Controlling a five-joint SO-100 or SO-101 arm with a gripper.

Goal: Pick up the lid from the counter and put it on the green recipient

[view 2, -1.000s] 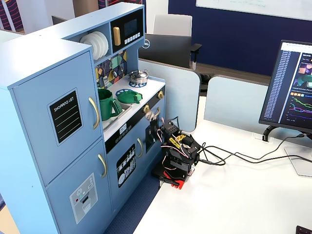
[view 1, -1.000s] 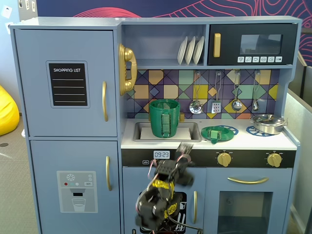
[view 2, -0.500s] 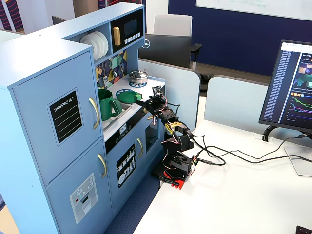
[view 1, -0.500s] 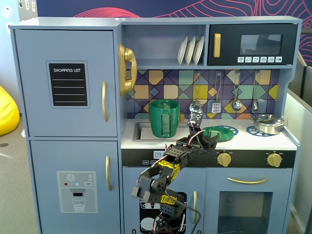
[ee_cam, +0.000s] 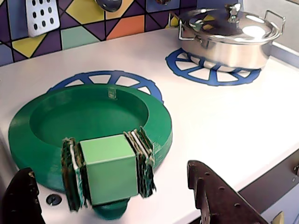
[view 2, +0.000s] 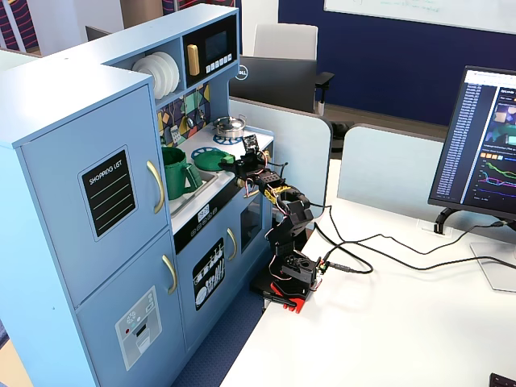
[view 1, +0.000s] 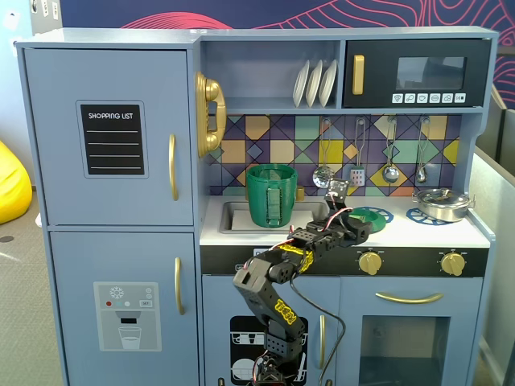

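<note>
Grasp step: the gripper (ee_cam: 110, 198), jaws apart, straddles the green lid's (ee_cam: 88, 121) handle; closing comes next, then lifting toward the green pot (view 1: 271, 195).

You have even, bright indoor light in both fixed views, with soft, faint shadows and nothing blown out; the monitor (view 2: 482, 145) glows without washing out its surroundings. In the wrist view the light falls from above; the silver pot (ee_cam: 231, 35) carries hard white glare patches on its lid, and the white bench (ee_cam: 219, 126) reads slightly overexposed. The end effector (ee_cam: 112, 198) fingers sit dark and soft at the bottom edge, too close for focus; the green lid (ee_cam: 88, 126) shows mild blur at its near rim; the fixed views are grainy on small details.
</note>
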